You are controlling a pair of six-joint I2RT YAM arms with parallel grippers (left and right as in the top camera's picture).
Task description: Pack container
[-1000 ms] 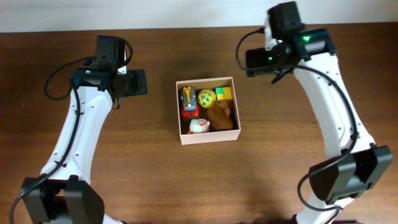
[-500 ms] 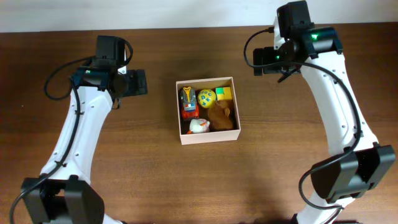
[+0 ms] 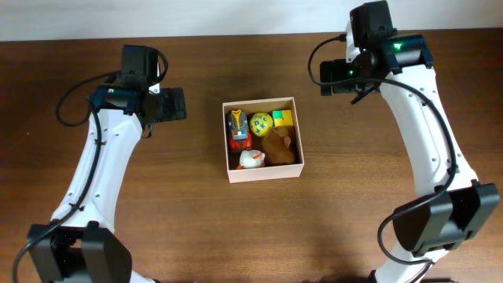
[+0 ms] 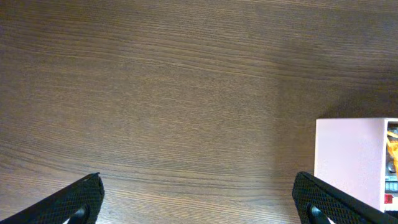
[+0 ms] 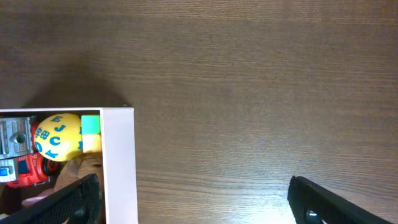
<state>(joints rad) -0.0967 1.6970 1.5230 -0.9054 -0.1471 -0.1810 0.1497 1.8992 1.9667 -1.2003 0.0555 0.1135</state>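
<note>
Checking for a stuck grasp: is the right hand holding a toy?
No, the right hand is open, with only bare table and the container's side showing between its fingers.

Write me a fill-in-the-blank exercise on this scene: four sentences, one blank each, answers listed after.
1. The container stands on the wooden table ___ the two arms.
2. The left gripper and the right gripper both have their jaws ___ and hold nothing.
3. The yellow ball is printed with ___ letters.
4. The brown plush toy lies ___ the container.

Missing words: between; open; blue; inside
</note>
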